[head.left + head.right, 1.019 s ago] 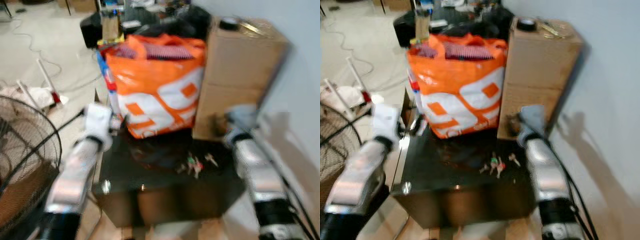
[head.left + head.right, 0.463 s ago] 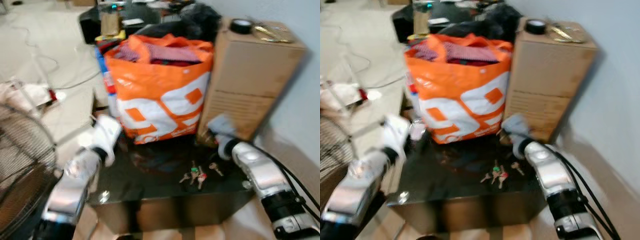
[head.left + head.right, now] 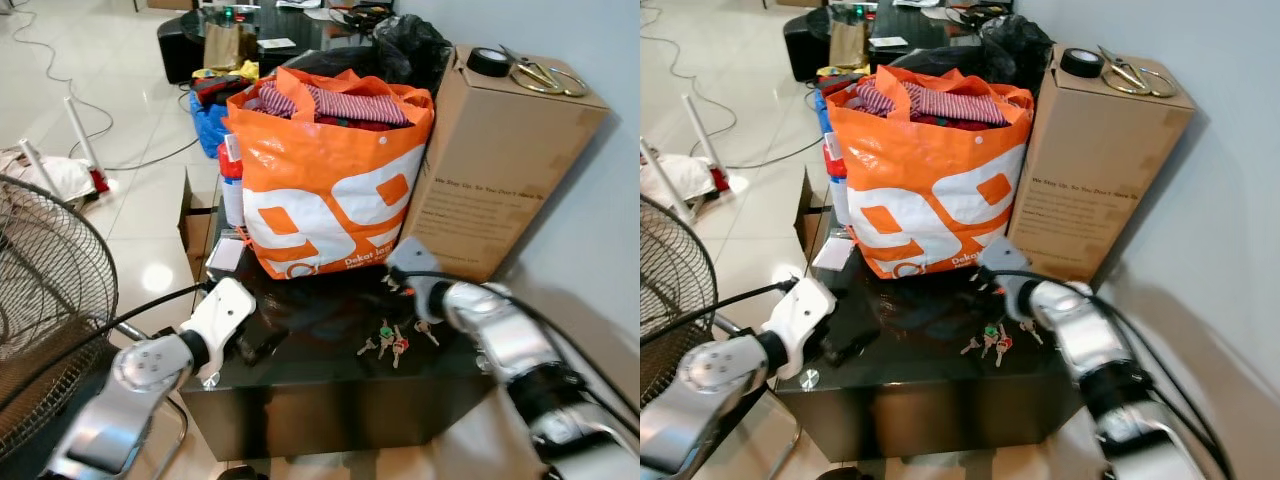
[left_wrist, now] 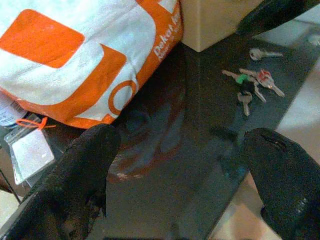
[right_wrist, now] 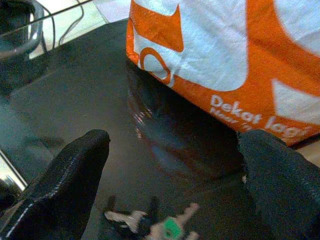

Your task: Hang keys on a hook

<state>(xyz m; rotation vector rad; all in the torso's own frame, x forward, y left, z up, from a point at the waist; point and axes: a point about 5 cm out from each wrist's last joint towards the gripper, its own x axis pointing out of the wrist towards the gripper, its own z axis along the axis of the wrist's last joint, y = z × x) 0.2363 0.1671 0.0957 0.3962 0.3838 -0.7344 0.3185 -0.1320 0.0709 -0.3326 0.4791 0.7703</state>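
Note:
A bunch of keys (image 3: 388,342) with green and red tags lies on the glossy black table (image 3: 320,385), near its front right. In the left wrist view the keys (image 4: 252,85) rest beyond the fingers. My right gripper (image 5: 175,145) is open and hovers just above and behind the keys (image 5: 160,227), close to the orange bag. It sits at the table's right (image 3: 397,283). My left gripper (image 4: 185,145) is open over the table's left side (image 3: 262,342), well apart from the keys.
A full orange and white shopping bag (image 3: 330,190) stands at the back of the table. A tall cardboard box (image 3: 500,160) with scissors (image 3: 545,75) and a tape roll (image 3: 490,60) stands to its right by the wall. A wire fan (image 3: 45,300) is at my left.
The camera has shifted and the blur has cleared. My right gripper has come in lower, over the keys. My left gripper has reached in over the table's left side.

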